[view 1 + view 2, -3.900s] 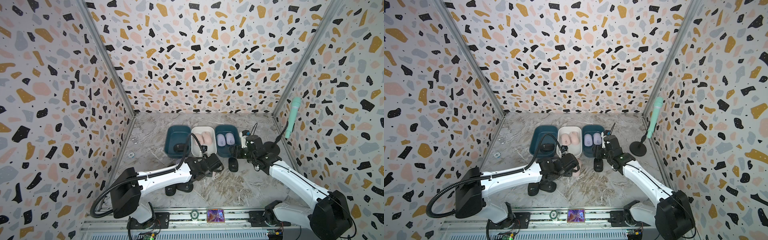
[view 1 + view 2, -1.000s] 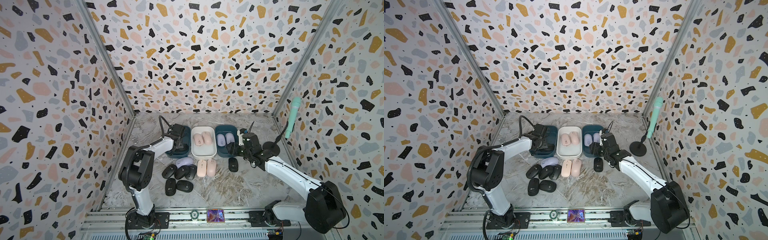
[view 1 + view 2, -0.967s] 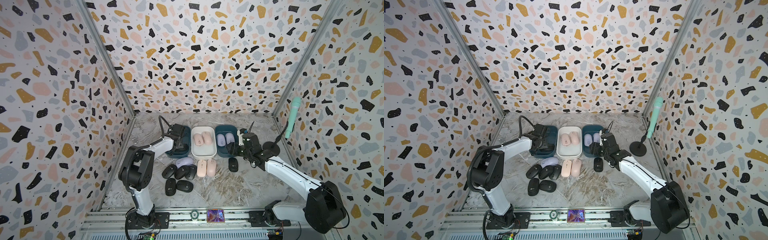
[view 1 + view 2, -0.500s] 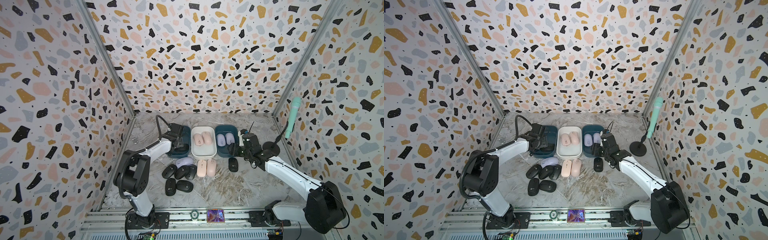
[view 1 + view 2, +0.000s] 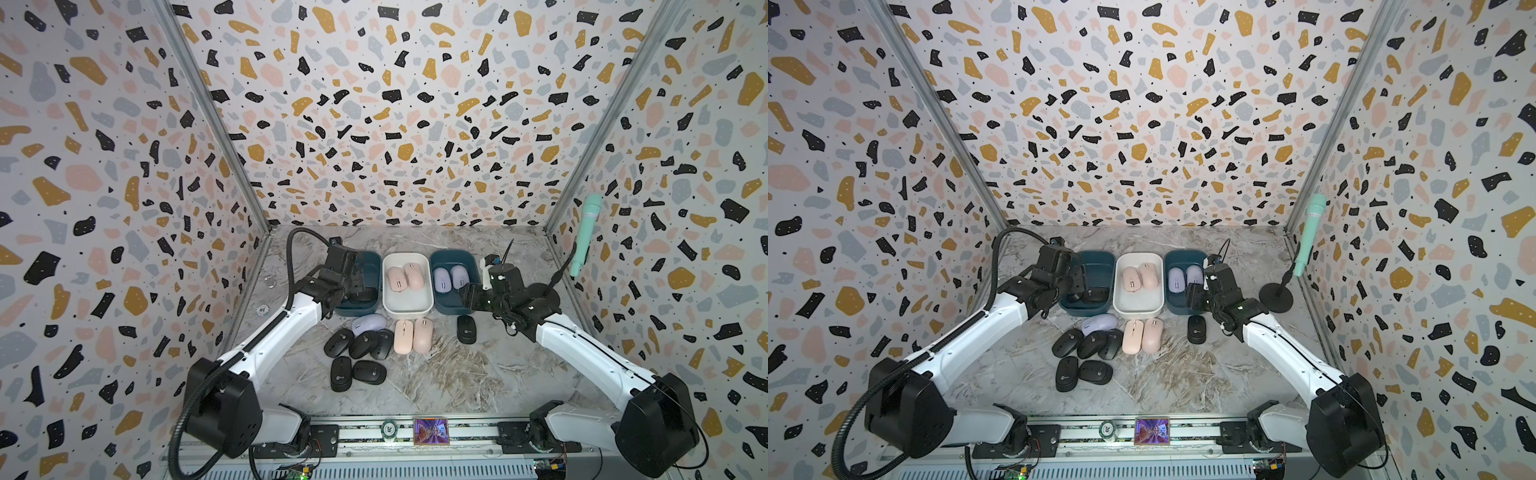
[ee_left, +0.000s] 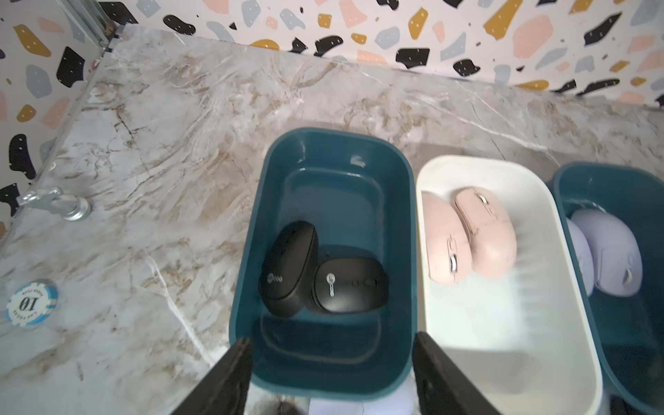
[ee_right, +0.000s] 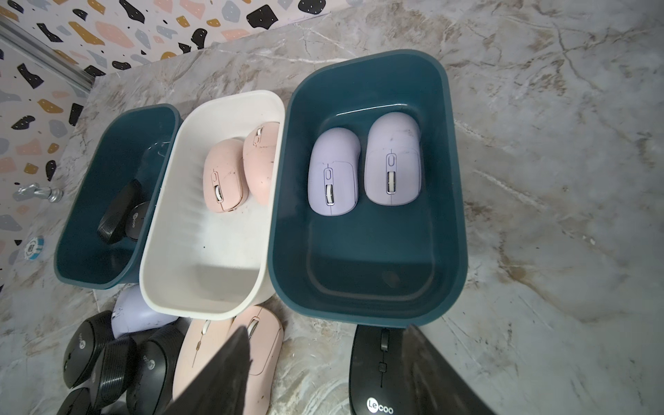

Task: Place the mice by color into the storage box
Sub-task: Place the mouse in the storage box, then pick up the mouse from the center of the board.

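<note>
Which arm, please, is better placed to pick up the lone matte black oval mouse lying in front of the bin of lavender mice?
Probably the right: the open right gripper hangs right by that lone black mouse. The left gripper, open, is over the far teal bin of black mice.

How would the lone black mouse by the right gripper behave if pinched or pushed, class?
The black mouse looks like rigid plastic, so it probably keeps its shape. Its smooth domed shell may slip from a pinch. Lying flat, it would likely slide, not roll.
</note>
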Robot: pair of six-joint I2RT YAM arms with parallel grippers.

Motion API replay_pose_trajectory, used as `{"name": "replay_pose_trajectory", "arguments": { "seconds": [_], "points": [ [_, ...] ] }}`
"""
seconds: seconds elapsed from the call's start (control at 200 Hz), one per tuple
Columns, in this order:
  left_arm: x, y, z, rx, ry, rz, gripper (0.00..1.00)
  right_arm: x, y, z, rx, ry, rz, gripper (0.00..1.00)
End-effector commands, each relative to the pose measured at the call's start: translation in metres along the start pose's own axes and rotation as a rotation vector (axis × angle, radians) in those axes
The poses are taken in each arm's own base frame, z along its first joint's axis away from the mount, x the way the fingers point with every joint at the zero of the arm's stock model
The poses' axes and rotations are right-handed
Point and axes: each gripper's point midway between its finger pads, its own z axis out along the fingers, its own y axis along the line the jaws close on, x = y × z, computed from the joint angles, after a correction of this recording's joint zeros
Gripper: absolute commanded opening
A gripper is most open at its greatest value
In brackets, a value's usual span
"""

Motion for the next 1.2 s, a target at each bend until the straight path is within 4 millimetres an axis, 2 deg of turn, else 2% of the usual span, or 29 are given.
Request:
{"name": "replay_pose_trajectory", "arguments": {
  "seconds": [0.0, 0.165, 0.305, 0.466, 0.621, 0.781, 0.916, 1.196],
  "points": [
    [0.027, 0.000, -0.018, -0.009, 0.050, 0.066, 0.70, -0.009, 0.003, -0.006, 0.005, -0.008, -0.024, 0.68],
    [0.041, -0.016, -0.035, 0.036, 0.036, 0.093, 0.70, 0.012, -0.005, -0.001, 0.027, 0.064, -0.025, 0.68],
    [0.046, -0.020, -0.034, 0.061, 0.016, 0.068, 0.70, 0.038, -0.023, 0.000, 0.092, 0.125, -0.015, 0.68],
    [0.039, -0.023, -0.032, 0.063, -0.006, 0.058, 0.70, 0.071, -0.037, 0.002, 0.142, 0.190, 0.006, 0.68],
    [0.027, -0.013, -0.030, -0.003, -0.055, 0.037, 0.72, 0.094, -0.035, 0.007, 0.152, 0.225, 0.013, 0.68],
    [0.020, -0.011, -0.022, 0.012, -0.058, 0.001, 0.73, 0.106, -0.040, 0.018, 0.182, 0.259, 0.014, 0.69],
    [0.016, -0.010, -0.020, 0.022, -0.062, -0.005, 0.73, 0.106, -0.041, 0.029, 0.207, 0.271, 0.012, 0.70],
    [0.025, -0.010, -0.012, 0.040, -0.028, 0.030, 0.73, 0.112, -0.039, 0.049, 0.231, 0.304, -0.007, 0.70]
  ]
}}
